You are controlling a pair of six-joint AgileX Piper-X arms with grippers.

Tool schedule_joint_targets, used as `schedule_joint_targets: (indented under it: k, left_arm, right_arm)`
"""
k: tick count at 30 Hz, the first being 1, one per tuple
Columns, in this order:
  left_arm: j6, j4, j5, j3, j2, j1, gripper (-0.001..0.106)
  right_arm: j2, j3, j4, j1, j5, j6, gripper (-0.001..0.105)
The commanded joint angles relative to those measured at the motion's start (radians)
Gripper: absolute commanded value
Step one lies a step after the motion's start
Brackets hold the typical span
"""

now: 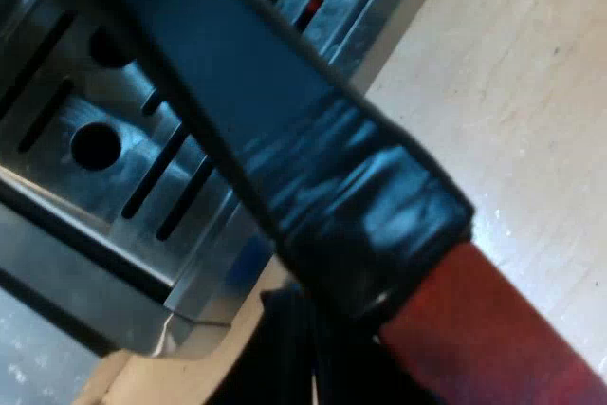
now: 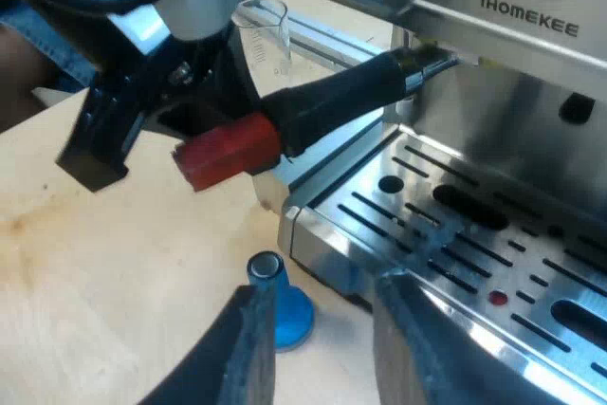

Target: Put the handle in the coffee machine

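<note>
Insertion step: the holder [image 2: 332, 101] has its metal end up under the espresso machine [image 2: 531, 26] front and its dark handle slants out past the drip tray [image 2: 455, 225] corner. The red end [image 2: 228, 151] points away from the machine with our left gripper [image 2: 194, 125] right at it, and we cannot tell whether that gripper has a hold. Our right gripper [image 2: 322, 296] hangs spread wide and carries nothing, just off the machine's drip tray by the blue tamper [image 2: 275, 301]. Next, we judge, the head needs pressing up into its seat and the handle swinging toward the machine's front to lock.
</note>
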Motion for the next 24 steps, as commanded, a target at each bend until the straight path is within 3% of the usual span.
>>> schedule_joint_targets:
  k: [1, 10, 11, 19, 24]
  left_arm:
    - [-0.019, -0.017, 0.067, 0.0, -0.009, -0.075, 0.0]
    - [-0.059, -0.084, 0.043, 0.0, -0.009, -0.218, 0.0]
    - [-0.061, -0.133, 0.029, 0.0, -0.009, -0.255, 0.0]
    - [-0.062, -0.235, 0.028, 0.0, -0.009, -0.299, 0.0]
    - [-0.062, -0.235, 0.027, -0.013, -0.009, -0.299, 0.0]
  right_arm:
    - [-0.043, -0.001, 0.006, 0.001, -0.01, -0.009, 0.029]
    - [-0.123, -0.001, 0.087, 0.001, -0.01, -0.004, 0.029]
    - [-0.131, -0.001, 0.102, 0.001, -0.01, -0.005, 0.029]
    - [-0.157, -0.001, 0.124, 0.001, -0.01, -0.005, 0.029]
    - [-0.157, -0.001, 0.124, 0.001, -0.01, -0.003, 0.029]
